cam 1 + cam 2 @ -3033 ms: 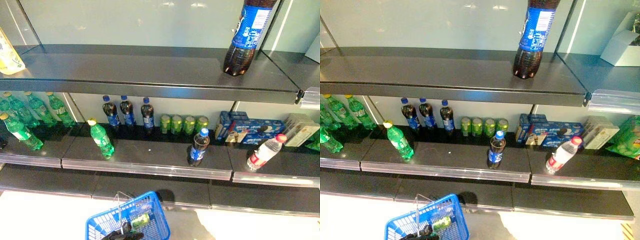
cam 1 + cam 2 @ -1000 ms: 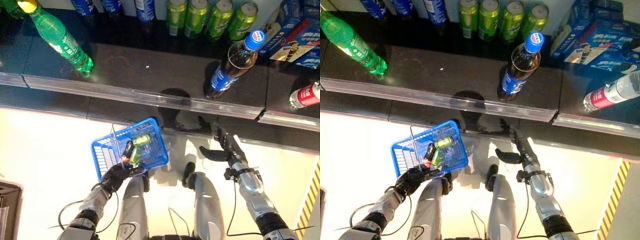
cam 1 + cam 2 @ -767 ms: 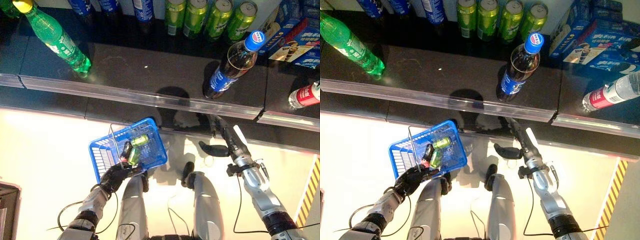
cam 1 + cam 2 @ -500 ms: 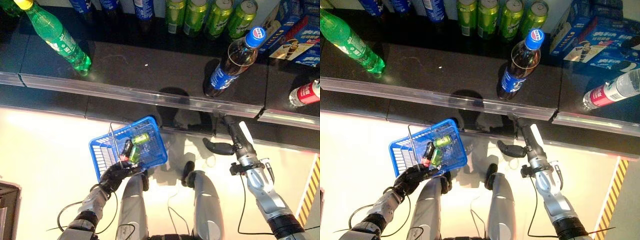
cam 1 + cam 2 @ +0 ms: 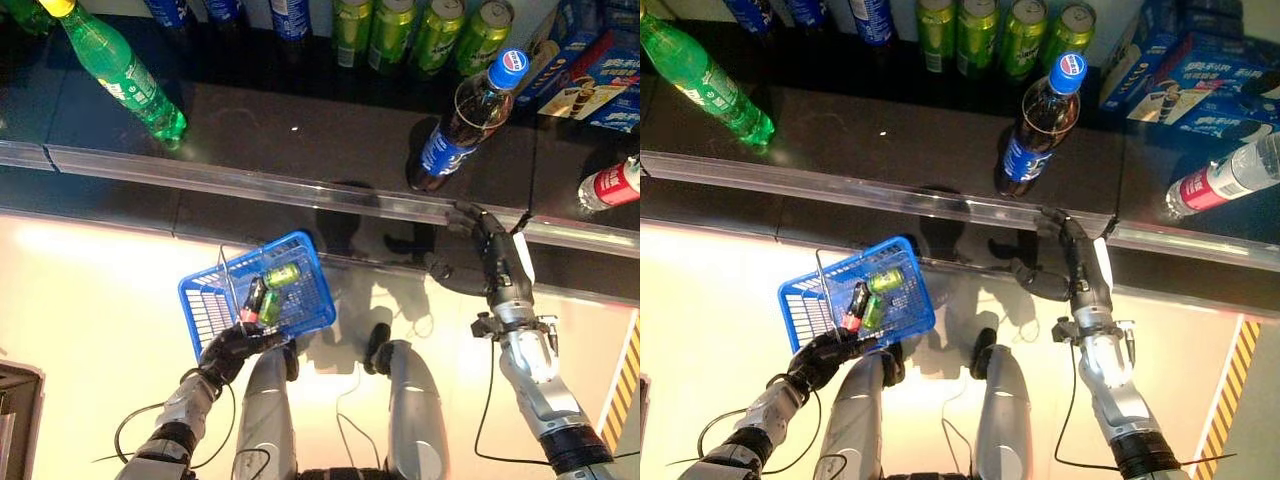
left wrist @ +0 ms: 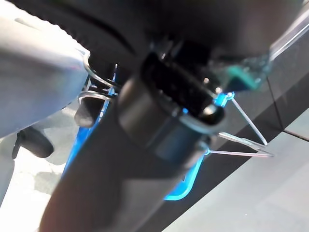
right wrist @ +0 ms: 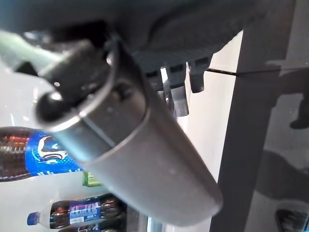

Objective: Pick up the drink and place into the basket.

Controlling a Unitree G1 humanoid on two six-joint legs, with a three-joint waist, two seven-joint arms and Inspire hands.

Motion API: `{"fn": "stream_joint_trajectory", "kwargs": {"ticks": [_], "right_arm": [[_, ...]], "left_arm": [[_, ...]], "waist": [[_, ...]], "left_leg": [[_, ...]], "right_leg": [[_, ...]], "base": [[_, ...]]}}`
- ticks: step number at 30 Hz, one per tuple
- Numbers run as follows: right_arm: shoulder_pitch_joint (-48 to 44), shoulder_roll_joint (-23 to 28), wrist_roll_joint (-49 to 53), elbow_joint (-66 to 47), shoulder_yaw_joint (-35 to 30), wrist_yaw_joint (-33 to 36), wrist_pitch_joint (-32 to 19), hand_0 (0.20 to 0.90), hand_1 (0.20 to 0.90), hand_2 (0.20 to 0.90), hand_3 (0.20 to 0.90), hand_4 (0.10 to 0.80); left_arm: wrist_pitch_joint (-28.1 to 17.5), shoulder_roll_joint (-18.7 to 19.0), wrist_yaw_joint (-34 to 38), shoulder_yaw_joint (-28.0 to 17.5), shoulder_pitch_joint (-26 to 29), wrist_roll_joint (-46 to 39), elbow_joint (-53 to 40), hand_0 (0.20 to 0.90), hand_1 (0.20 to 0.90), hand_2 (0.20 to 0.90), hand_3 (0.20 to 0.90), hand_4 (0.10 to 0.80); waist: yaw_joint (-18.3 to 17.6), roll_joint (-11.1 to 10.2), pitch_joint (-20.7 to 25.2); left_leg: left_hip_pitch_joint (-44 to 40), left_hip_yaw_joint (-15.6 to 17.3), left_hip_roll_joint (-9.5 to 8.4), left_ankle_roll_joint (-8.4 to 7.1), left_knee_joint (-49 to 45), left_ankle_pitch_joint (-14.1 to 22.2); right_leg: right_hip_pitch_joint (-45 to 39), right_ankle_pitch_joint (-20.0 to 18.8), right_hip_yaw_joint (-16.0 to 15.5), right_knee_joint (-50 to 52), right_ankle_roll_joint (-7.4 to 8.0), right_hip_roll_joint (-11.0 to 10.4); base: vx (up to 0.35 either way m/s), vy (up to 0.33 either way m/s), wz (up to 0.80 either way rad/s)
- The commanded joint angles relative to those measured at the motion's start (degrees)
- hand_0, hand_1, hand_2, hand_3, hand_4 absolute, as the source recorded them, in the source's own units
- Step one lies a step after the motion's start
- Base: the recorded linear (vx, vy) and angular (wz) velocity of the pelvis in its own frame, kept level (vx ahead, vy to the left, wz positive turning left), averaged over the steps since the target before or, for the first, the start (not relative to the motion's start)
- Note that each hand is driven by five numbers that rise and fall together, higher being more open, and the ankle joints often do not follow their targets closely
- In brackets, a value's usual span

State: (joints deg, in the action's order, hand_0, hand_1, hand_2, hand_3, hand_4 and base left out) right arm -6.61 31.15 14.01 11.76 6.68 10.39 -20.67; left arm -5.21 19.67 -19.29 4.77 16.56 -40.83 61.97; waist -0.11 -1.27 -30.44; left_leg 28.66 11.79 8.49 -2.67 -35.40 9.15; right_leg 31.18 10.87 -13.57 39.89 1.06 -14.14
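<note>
A cola bottle (image 5: 463, 118) with a blue cap and blue label stands near the front of the dark shelf (image 5: 300, 140). It also shows in the right wrist view (image 7: 34, 154). My right hand (image 5: 497, 258) is open and empty at the shelf's front edge, just below and right of the bottle, thumb spread to the left. My left hand (image 5: 230, 350) is shut on the thin wire handles (image 6: 244, 140) of the blue basket (image 5: 205, 310), which hangs low at the left over the floor. A green can (image 5: 282, 275) and other drinks lie in it.
A green bottle (image 5: 118, 70) leans at the shelf's left. Green cans (image 5: 420, 30) and dark bottles (image 5: 290, 15) stand at the back. Blue boxes (image 5: 590, 70) and a red-labelled water bottle (image 5: 610, 185) are at the right. A clear rail (image 5: 250, 185) runs along the shelf's front.
The camera has tilted down from the shelves. My right hand has risen from over the floor to the shelf's front edge below the cola bottle. The blue basket has come down a little with my left hand.
</note>
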Motion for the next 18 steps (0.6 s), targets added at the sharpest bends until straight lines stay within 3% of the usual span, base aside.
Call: {"fn": "stream_joint_trajectory", "kwargs": {"ticks": [1,18], "right_arm": [[-5.25,1.31,2.01,-10.11,-9.42,3.92,-8.88,0.900,0.900,0.900,0.900,0.800],[-10.91,0.99,4.82,-7.95,-10.42,7.99,-5.77,0.900,0.900,0.900,0.900,0.800]], "left_arm": [[0.20,2.02,-4.96,1.74,-12.02,2.20,-3.88,0.300,0.300,0.300,0.200,0.100],[2.10,1.59,-5.32,2.22,-14.53,5.44,-4.31,0.300,0.300,0.300,0.200,0.100]], "waist": [[0.71,0.82,1.09],[2.16,1.23,1.88]], "left_leg": [[-3.47,-0.78,-1.29,3.12,0.57,-0.62],[-4.24,-0.80,-1.15,3.04,-1.92,-1.75]], "right_leg": [[-2.24,-2.46,0.31,0.98,3.34,0.74],[-5.27,-1.74,-0.64,1.38,1.76,0.73]], "base": [[0.069,0.002,-0.01],[0.065,-0.007,0.01]]}}
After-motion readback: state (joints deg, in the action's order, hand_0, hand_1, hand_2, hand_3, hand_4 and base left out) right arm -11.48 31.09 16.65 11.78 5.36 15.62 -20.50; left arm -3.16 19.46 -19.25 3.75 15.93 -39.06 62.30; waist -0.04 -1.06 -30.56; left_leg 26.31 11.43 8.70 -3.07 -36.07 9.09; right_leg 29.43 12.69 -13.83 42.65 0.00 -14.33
